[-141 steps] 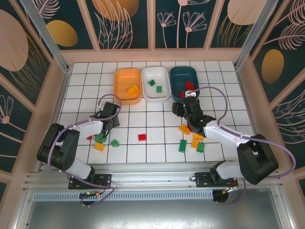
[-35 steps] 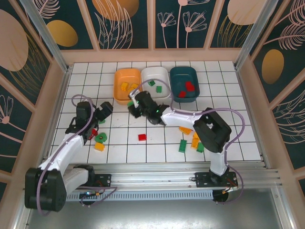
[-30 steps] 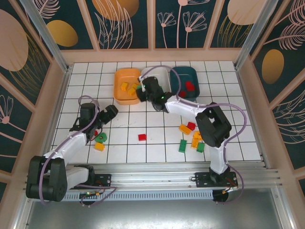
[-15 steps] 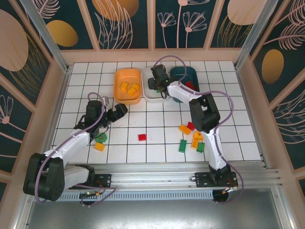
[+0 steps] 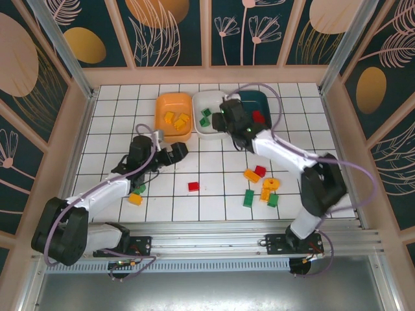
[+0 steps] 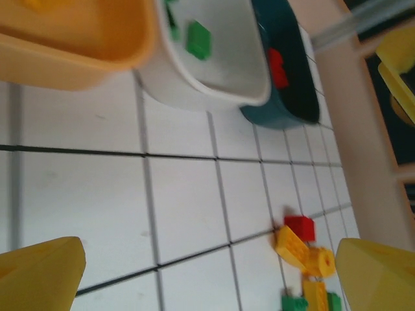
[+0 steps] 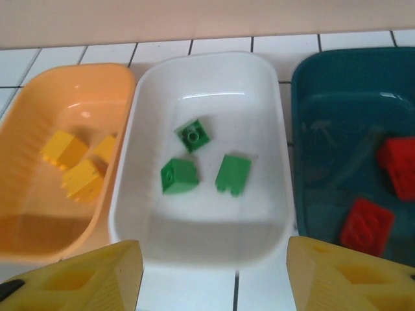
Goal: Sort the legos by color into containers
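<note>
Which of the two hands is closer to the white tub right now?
Right. The right hand hovers at the white tub's near-right edge; the left hand is apart from it, over the tiles in front of the orange tub.

A white bench (image 5: 110, 116), ruled by dark lines into square tiles, sat inside a pale wooden frame (image 5: 207, 75). Behind the bench and to both its sides rose dark teal wall panels (image 5: 172, 32), painted with peach ovals and thin line-drawn flowers and leaves and split by wooden uprights. Slanted aluminium struts (image 5: 61, 48) stood at the bench's far corners. Along its near edge ran a ribbed aluminium rail (image 5: 207, 241), with a grey metal sheet (image 5: 207, 291) nearer still. The light was even, leaving soft shadows on the tiles.
</note>
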Controlling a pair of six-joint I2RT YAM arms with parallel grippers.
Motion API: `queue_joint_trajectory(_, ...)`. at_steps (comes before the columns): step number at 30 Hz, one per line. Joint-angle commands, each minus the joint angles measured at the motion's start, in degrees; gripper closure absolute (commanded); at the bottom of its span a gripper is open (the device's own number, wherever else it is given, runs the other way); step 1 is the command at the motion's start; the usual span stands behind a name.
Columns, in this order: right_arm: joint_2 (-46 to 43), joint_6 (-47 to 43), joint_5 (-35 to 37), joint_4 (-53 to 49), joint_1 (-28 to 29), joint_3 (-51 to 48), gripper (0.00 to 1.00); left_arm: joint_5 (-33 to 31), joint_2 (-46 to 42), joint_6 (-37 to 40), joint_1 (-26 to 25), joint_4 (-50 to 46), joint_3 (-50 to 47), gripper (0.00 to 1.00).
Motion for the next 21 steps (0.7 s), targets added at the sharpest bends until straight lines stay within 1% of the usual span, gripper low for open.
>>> queue_joint_trajectory(1,-6.8,8.3,7.4,-4.0,1.7,-10.3,0.37,0.5,1.9,2.0,-5.0,7.3,2.1,0.01)
queue_joint_trajectory(5,-17.5,13.7,6.4,-13.1,1.6,-20.2,0.35,-0.4,3.9,2.3,-9.0,12.3,0.8,0.01)
queue_joint_trajectory(9,-23.4,18.5,3.4,-22.1,1.6,-23.5,0.35,-3.7,5.3,1.8,-10.1,15.9,-1.1,0.01)
queue_joint_trajectory(12,-24.5,21.5,-1.1,-26.0,2.0,-24.7,0.35,-4.5,5.9,2.0,-10.2,15.3,-0.7,0.02)
queue_joint_trajectory(16,-24.4,26.1,-7.9,-26.2,4.2,-29.0,0.37,-6.4,5.2,2.5,-10.3,13.6,-0.4,0.01)
queue_joint_trajectory(21,-24.2,32.2,-9.8,-25.9,8.7,-32.8,0.41,-8.3,4.3,3.5,-10.2,11.3,0.0,0.02)
